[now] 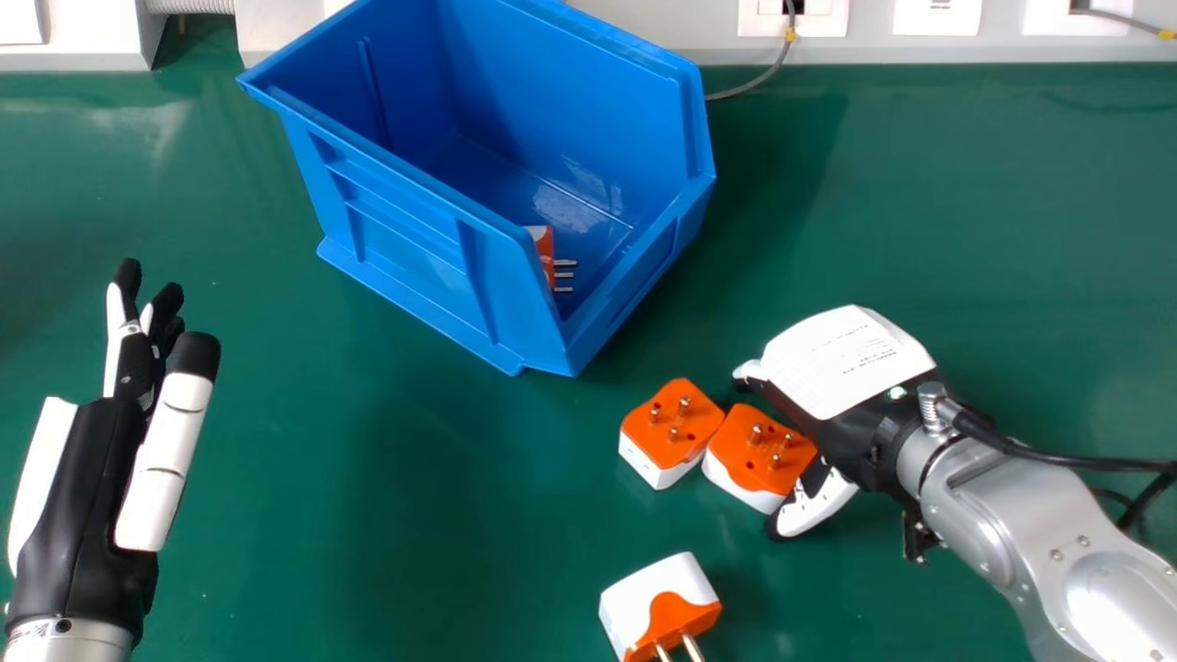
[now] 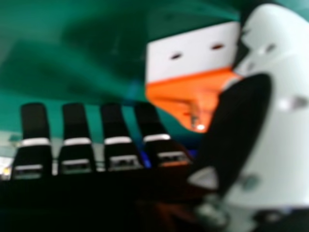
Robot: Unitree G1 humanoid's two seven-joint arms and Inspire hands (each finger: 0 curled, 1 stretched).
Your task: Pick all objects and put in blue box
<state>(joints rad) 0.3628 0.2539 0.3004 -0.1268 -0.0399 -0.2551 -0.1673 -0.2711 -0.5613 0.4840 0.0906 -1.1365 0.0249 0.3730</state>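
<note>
The right hand point(image 1: 851, 368) is low over the green tabletop point(image 1: 441, 515), fingers straight and spread from the thumb point(image 1: 821, 506), with the nearest plug adapter point(image 1: 756, 450) in the gap between; whether the fingertips touch it I cannot tell. To grasp well, it should close from both sides at once, pressing on the white body and keeping clear of the pins. A neighbouring adapter point(image 1: 671, 428) sits just beyond, to the hand's left — a wide sweep could knock it away. Then a straight lift, high enough to clear the bin's wall.

Counted: three adapters on the table, the third point(image 1: 651, 598) left of that hand and nearer the robot; at least one adapter in the bin point(image 1: 544, 246), partly hidden; one blue storage bin point(image 1: 405, 216), ahead and left of the right hand; two hands — the left hand point(image 1: 97, 478), fingers extended, is idle at the view's left.
</note>
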